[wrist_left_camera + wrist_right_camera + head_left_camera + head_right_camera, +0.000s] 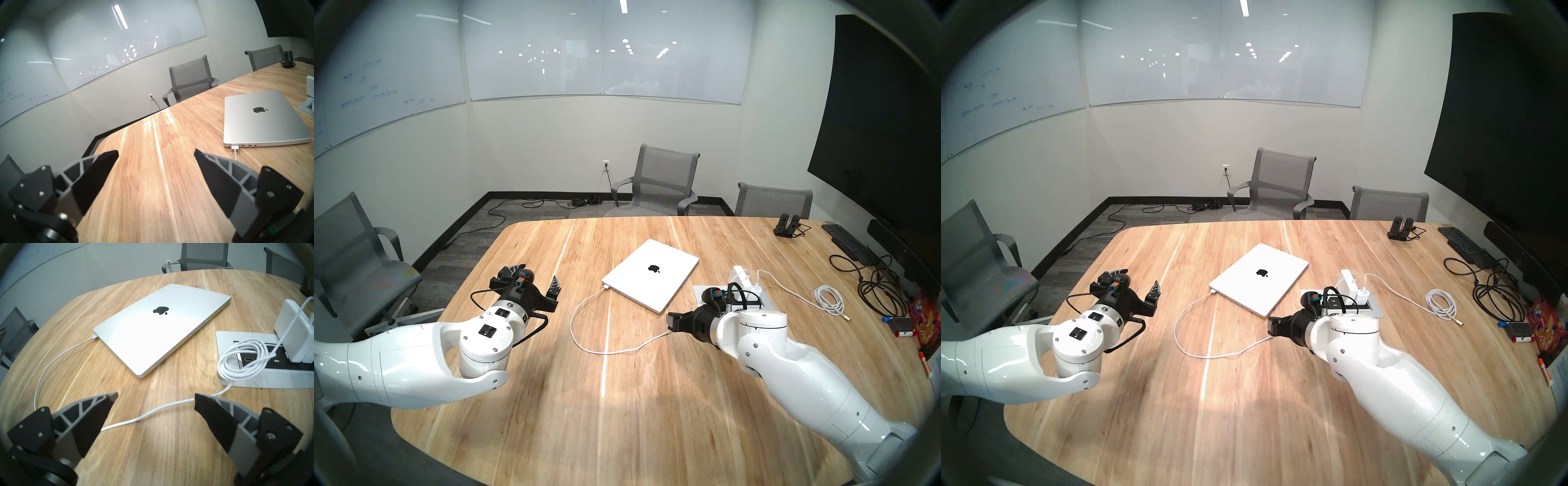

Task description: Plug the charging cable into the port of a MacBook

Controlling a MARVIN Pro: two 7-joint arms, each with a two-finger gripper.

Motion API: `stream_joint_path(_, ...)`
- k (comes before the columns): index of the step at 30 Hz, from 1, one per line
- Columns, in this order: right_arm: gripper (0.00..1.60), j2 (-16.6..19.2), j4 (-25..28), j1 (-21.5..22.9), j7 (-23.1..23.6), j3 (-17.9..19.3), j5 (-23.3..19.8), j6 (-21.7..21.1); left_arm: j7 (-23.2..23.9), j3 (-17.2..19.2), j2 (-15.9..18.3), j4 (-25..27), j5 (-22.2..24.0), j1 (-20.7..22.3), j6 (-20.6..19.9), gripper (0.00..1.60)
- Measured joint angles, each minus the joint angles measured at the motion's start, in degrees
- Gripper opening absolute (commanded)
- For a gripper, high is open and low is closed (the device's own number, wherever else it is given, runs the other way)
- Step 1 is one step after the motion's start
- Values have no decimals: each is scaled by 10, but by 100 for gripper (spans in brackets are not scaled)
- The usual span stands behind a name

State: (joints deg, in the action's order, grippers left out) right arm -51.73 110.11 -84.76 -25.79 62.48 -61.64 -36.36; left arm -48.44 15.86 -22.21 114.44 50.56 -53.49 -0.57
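While the charging cable (144, 416) sits plugged into the closed MacBook (153, 338) on the table (619, 407), both the left gripper (156, 152) and the right gripper (156, 395) are spread wide and hold nothing. Its loose loop lies under the right gripper, running to the white charger brick (295, 331) on the outlet panel (251, 380).

Even, fairly bright light from overhead. A ceiling strip glares on the whiteboard (605, 51) at top centre, with scattered bright specks. Pale sheen streaks the table (602, 366); the arms' shadows look soft. Fisheye bending, dark rims; wrist-view edges perhaps slightly blurred.
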Motion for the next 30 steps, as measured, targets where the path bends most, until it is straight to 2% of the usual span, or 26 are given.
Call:
stream_joint_path(10,160,0,0,0,0,0,0,0,43,9,-5,-31,-8,11,26,160)
stream_joint_path(18,160,0,0,0,0,0,0,0,96,20,-8,-48,7,20,52,160)
stream_joint_path(30,160,0,0,0,0,0,0,0,120,24,-5,-50,20,23,62,160)
